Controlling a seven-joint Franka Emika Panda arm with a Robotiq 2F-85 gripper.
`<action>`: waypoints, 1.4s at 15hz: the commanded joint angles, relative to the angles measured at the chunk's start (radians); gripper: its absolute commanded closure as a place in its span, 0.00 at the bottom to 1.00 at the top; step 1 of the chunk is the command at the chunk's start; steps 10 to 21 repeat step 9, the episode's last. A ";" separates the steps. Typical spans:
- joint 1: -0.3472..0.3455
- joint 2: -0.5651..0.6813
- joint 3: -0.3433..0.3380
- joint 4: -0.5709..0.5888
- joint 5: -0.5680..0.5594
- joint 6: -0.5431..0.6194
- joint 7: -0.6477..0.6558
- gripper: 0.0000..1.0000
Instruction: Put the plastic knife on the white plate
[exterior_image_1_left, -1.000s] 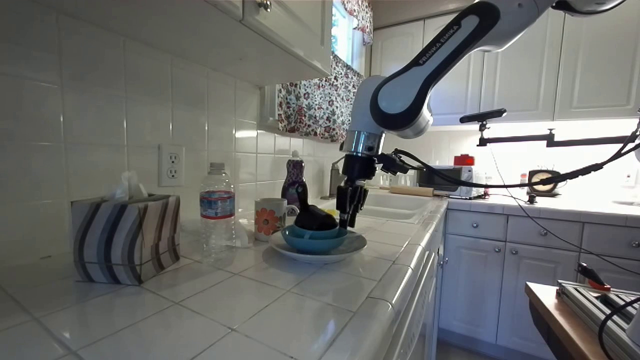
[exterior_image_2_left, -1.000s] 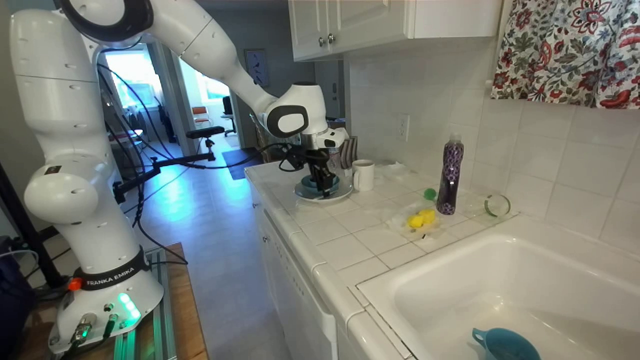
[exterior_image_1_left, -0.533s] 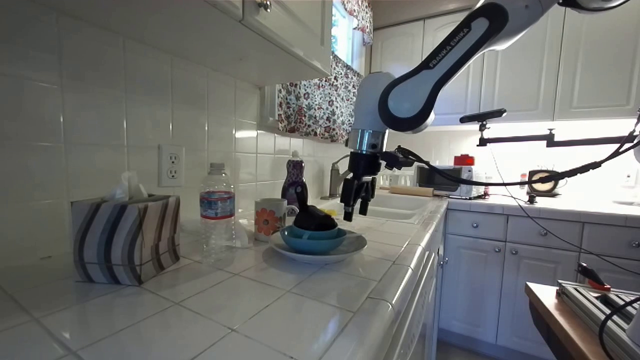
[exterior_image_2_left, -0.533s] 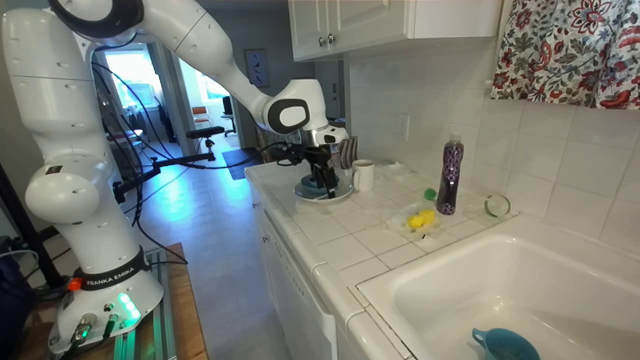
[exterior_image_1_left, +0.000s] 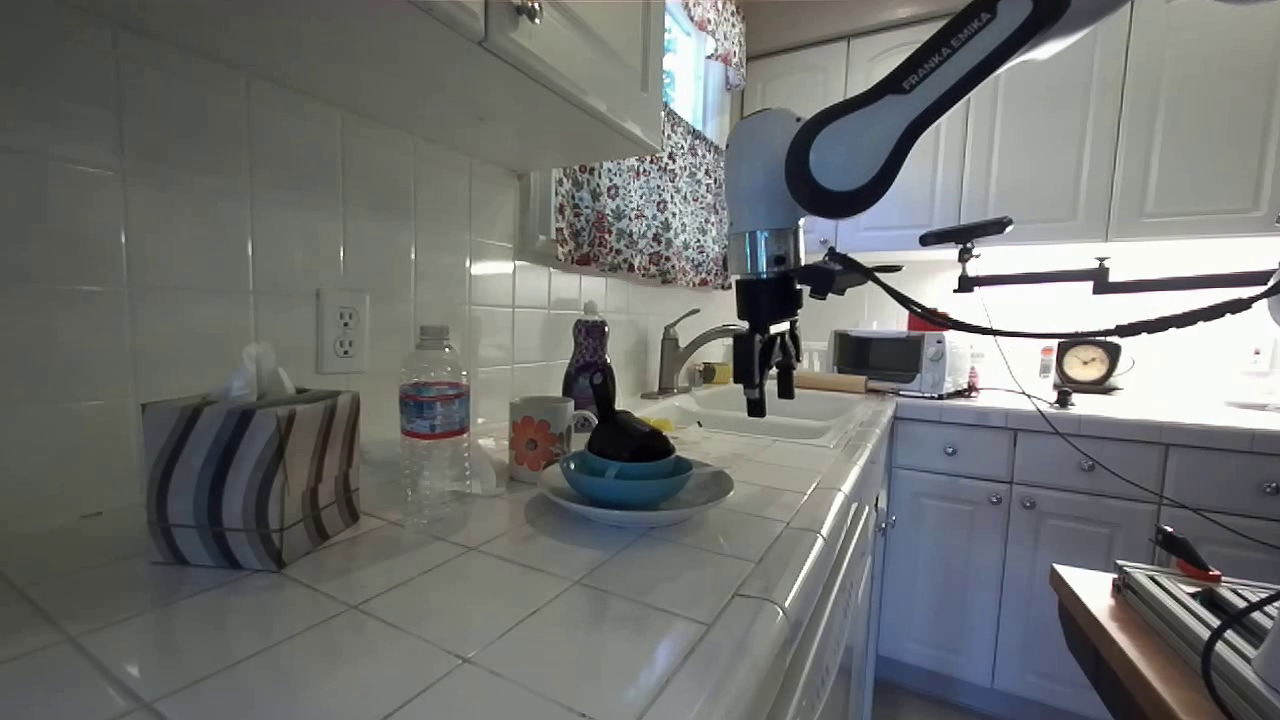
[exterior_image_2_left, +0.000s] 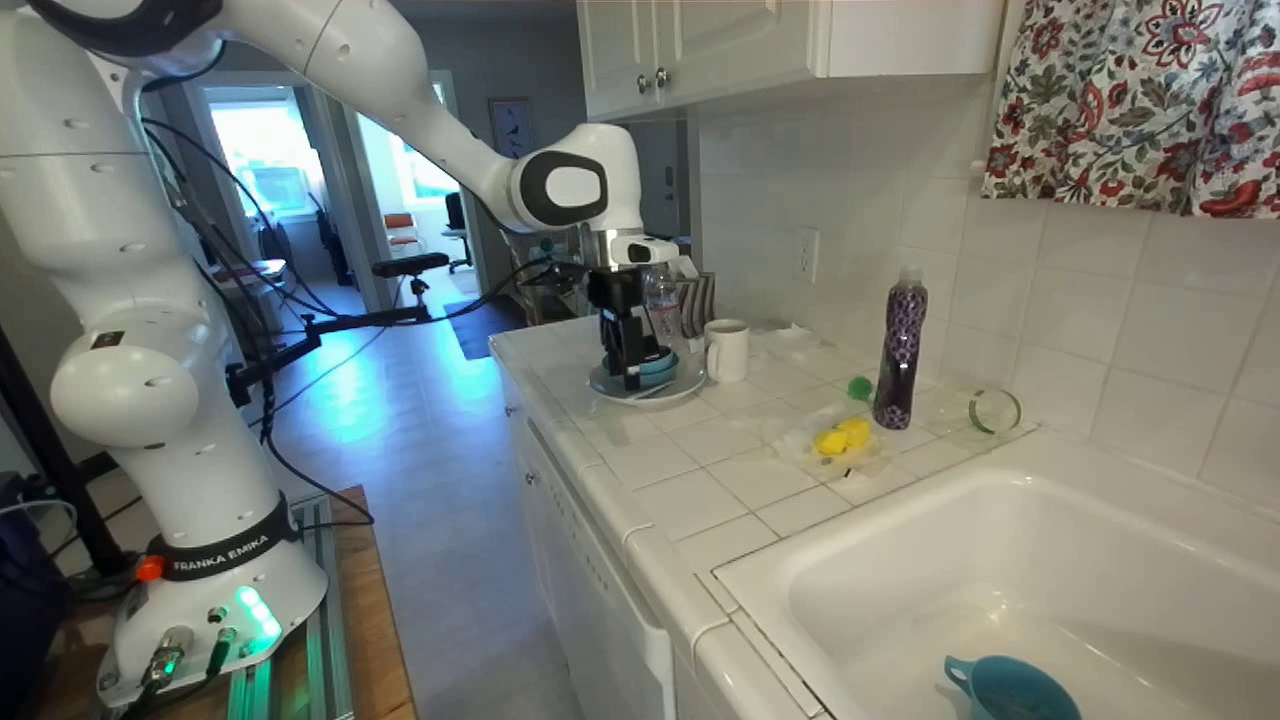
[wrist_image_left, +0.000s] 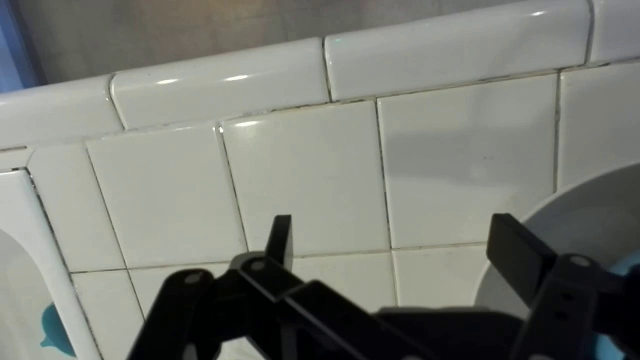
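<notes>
The white plate (exterior_image_1_left: 712, 492) rests on the tiled counter with blue bowls (exterior_image_1_left: 628, 488) stacked on it. In the wrist view only part of the plate (wrist_image_left: 585, 215) enters at the right. A thin pale strip (exterior_image_2_left: 652, 391) shows on the plate's near side in an exterior view; it may be the plastic knife, but it is too small to tell. My gripper (exterior_image_1_left: 771, 402) hangs in the air above the counter, higher than the plate and off to its sink side. Its fingers (wrist_image_left: 517, 250) stand wide apart in the wrist view, with only bare tile between them.
A black object (exterior_image_1_left: 628, 436) sits in the top bowl, its handle pointing up. Beside the plate are a flowered mug (exterior_image_1_left: 538, 440), a water bottle (exterior_image_1_left: 434, 420) and a tissue box (exterior_image_1_left: 250, 475). A purple soap bottle (exterior_image_2_left: 900, 350) stands nearer the sink (exterior_image_2_left: 950, 520).
The fingers have spread from partly closed to wide. My arm has lifted from beside the bowls at the plate and moved toward the sink side. Plate and bowls appear unmoved.
</notes>
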 joint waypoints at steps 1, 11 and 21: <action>-0.010 -0.056 0.011 -0.034 0.056 -0.041 -0.043 0.00; -0.011 -0.027 0.013 -0.012 0.031 -0.031 -0.020 0.00; -0.011 -0.027 0.013 -0.012 0.031 -0.031 -0.020 0.00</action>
